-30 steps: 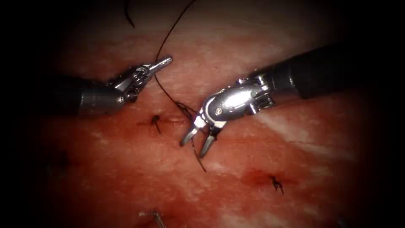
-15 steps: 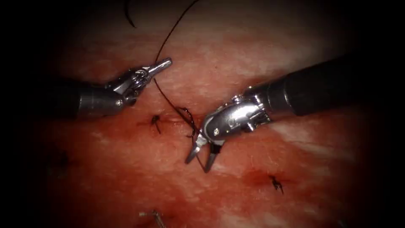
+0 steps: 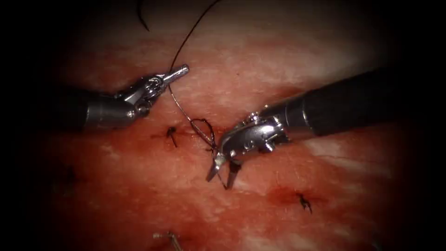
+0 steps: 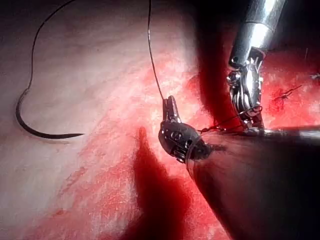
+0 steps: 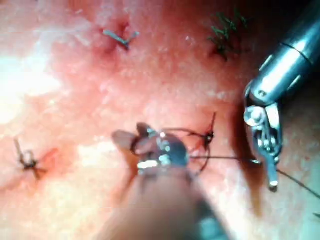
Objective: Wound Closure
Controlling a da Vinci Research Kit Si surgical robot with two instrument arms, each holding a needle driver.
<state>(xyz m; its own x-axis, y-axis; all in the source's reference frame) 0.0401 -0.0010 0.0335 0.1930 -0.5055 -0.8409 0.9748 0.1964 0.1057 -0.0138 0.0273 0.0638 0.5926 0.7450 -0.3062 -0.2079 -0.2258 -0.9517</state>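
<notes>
Tissue [image 3: 260, 60], red-stained pork belly, carries knotted stitches [image 3: 171, 135]; left pincer [image 3: 179, 72] grips dark thread [image 3: 179, 100], open right pincer [image 3: 222, 173] straddles its tail, curved needle [image 4: 35, 127] lies loose.

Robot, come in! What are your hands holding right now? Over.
Left hand shut on thread. Right hand open beside the thread loop, holding nothing. Needle lying loose on tissue, not in it.

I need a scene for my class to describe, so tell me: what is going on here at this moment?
Two tools work over the tissue. The left tool has its jaws shut on the thread, which runs down to a small loop beside a finished stitch. The right tool points down at that loop with open jaws, holding nothing. The needle lies free on the tissue, not in it.
</notes>
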